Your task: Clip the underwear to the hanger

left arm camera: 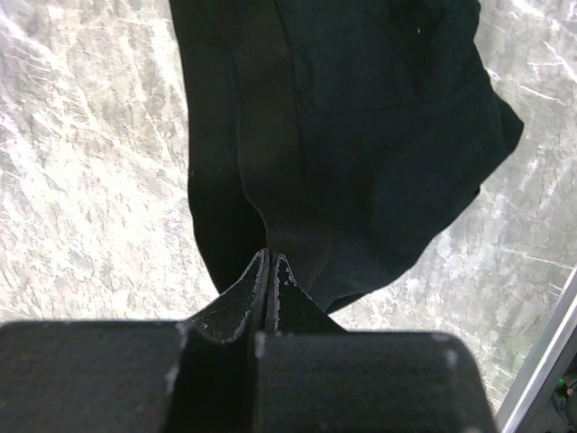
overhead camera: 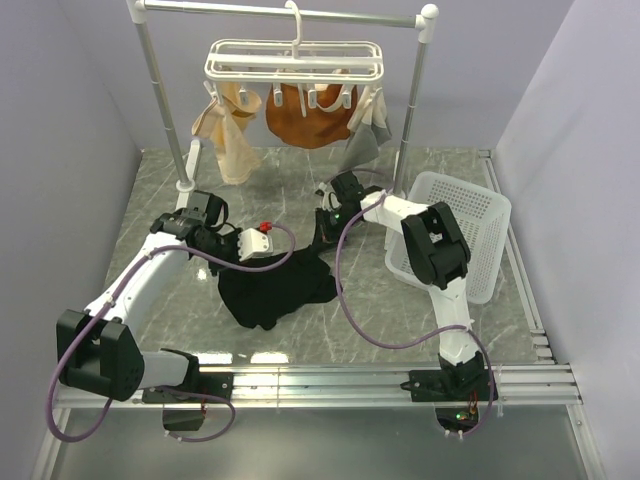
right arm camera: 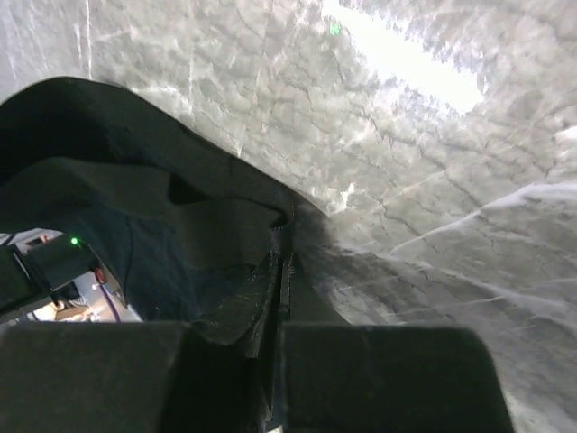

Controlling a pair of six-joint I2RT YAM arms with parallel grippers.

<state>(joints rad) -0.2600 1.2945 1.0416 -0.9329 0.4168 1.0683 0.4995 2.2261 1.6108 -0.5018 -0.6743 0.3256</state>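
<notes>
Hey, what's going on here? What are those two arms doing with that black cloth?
Two robot arms are handling a pair of black underwear. The left gripper and the right gripper are each pinched shut on part of it, holding it between them low over the table. The white clip hanger hangs from the rail behind, carrying a tan garment, an orange garment and a grey garment. The underwear is not yet clipped on.

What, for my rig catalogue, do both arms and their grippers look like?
Both the left arm and right arm have white links, black joints and looping purple cables. The left gripper and right gripper have black tapered fingers.
</notes>
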